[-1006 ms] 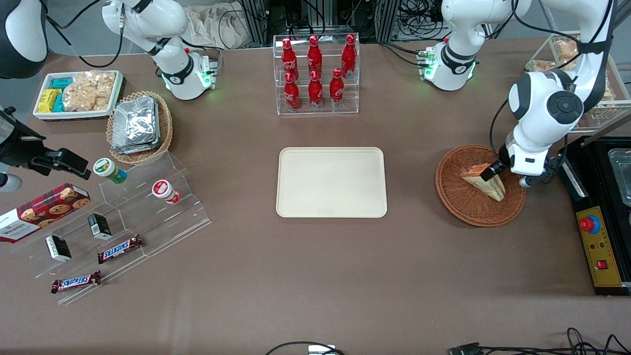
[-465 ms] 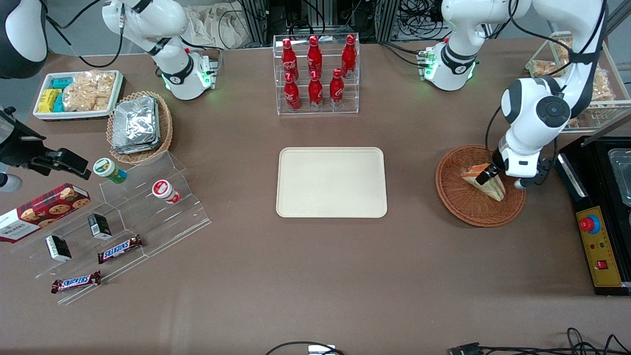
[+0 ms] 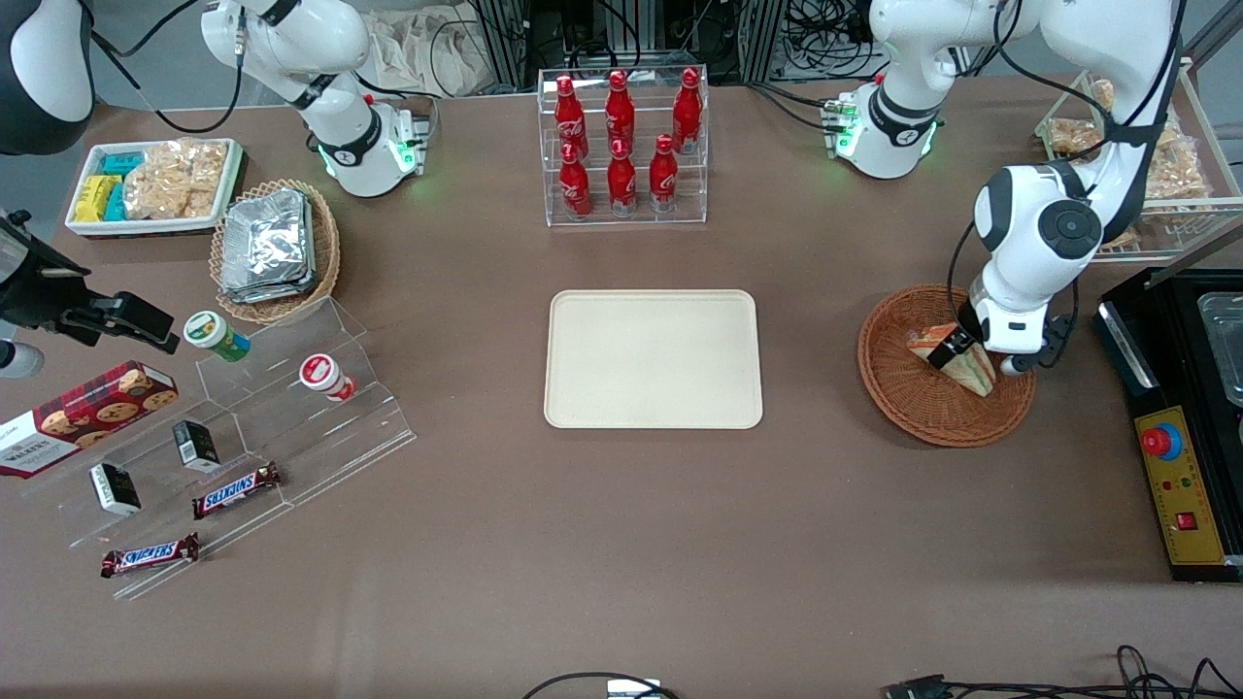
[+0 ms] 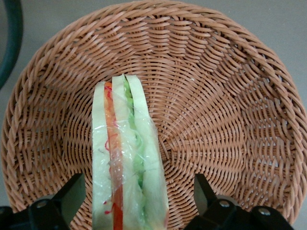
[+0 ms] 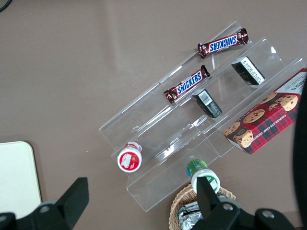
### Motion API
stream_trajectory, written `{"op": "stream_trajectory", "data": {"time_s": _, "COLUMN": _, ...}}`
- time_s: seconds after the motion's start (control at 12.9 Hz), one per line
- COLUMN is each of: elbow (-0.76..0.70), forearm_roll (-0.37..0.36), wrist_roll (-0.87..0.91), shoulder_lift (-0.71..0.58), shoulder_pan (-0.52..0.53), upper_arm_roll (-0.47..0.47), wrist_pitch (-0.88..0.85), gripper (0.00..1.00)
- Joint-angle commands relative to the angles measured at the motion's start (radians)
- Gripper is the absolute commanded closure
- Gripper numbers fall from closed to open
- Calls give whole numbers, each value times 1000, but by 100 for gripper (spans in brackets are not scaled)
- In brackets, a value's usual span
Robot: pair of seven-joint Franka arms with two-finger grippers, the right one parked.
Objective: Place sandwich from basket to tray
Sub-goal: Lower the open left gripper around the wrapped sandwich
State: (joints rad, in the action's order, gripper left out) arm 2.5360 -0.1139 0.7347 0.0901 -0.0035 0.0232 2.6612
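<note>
The sandwich (image 3: 974,372), a pale wedge in clear wrap with orange and green filling, stands on edge in the reddish-brown wicker basket (image 3: 903,408) toward the working arm's end of the table. My gripper (image 3: 957,351) is down in the basket, open, with one finger on each side of the sandwich. In the left wrist view the sandwich (image 4: 127,158) sits between the two dark fingers (image 4: 73,191) with a gap on both sides, the basket (image 4: 216,96) all around it. The cream tray (image 3: 653,359) lies bare at the table's middle.
A black control box with a red button (image 3: 1162,442) sits beside the basket. A rack of red bottles (image 3: 621,146) stands farther from the camera than the tray. Toward the parked arm's end are snack shelves (image 3: 243,427), a tan basket of foil packets (image 3: 272,248) and a white dish (image 3: 155,184).
The arm has shifted a little toward the tray and the gripper has sunk lower over the sandwich. The sandwich and basket have stayed where they were.
</note>
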Motion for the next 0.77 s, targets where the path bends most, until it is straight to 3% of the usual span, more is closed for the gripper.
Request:
{"op": "stream_trajectory", "data": {"time_s": 0.0, "elbow": 24, "forearm_roll": -18, "wrist_roll": 28, "shoulder_lift": -1, "shoulder_pan": 3, "upper_arm_roll": -3, "wrist_pitch": 49, "gripper": 19}}
{"op": "stream_trajectory", "data": {"time_s": 0.15, "elbow": 38, "forearm_roll": -18, "wrist_roll": 28, "shoulder_lift": -1, "shoulder_pan": 5, "upper_arm_roll": -3, "wrist_pitch": 75, "gripper": 56}}
{"op": "stream_trajectory", "data": {"time_s": 0.23, "elbow": 43, "forearm_roll": -18, "wrist_roll": 26, "shoulder_lift": -1, "shoulder_pan": 5, "upper_arm_roll": -3, "wrist_pitch": 77, "gripper": 65}}
{"op": "stream_trajectory", "data": {"time_s": 0.46, "elbow": 41, "forearm_roll": -18, "wrist_roll": 17, "shoulder_lift": -1, "shoulder_pan": 11, "upper_arm_roll": -3, "wrist_pitch": 74, "gripper": 66}}
{"op": "stream_trajectory", "data": {"time_s": 0.7, "elbow": 30, "forearm_roll": -18, "wrist_roll": -20, "shoulder_lift": -33, "shoulder_pan": 11, "upper_arm_roll": -2, "wrist_pitch": 39, "gripper": 76}}
